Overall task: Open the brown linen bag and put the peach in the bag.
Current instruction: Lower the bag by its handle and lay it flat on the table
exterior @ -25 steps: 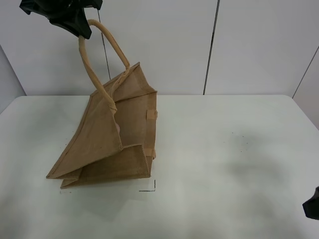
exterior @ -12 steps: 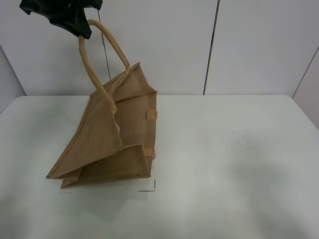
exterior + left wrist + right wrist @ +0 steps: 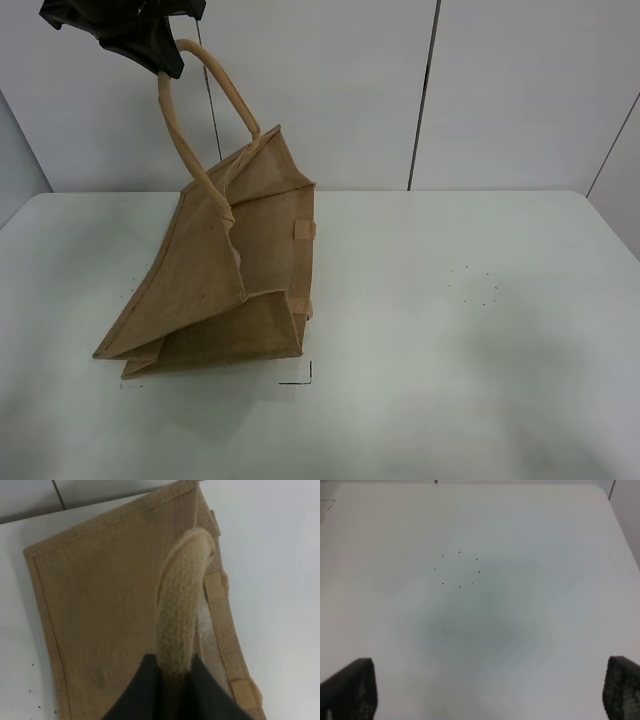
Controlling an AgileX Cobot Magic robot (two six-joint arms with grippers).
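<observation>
The left hand [image 3: 135, 35], black and in the upper left corner of the exterior view, is pressed together on a pale beige padded loop handle [image 3: 200, 100]. In the left wrist view its dark fingers [image 3: 212, 695] pinch that handle [image 3: 180, 590] from both sides. The handle arcs down and to the right to the large tan-brown coarse-woven linen bag [image 3: 215, 290], which hangs tilted from it. The bag's top edge is lifted toward the upper middle of the frame, and its base rests on the white surface [image 3: 450, 330] at lower left. Short beige strap tabs [image 3: 304, 230] sit on the bag's right edge. A thin black corner mark [image 3: 300, 375] lies on the surface just beside the bag's lower right corner.

The right hand [image 3: 485, 690] is spread wide over bare surface [image 3: 470, 520], its dark fingertips [image 3: 347, 687] far apart and holding nothing. Ahead of it is a ring of small dark dots [image 3: 457, 570], well apart from the bag on the right of the exterior view [image 3: 472, 285].
</observation>
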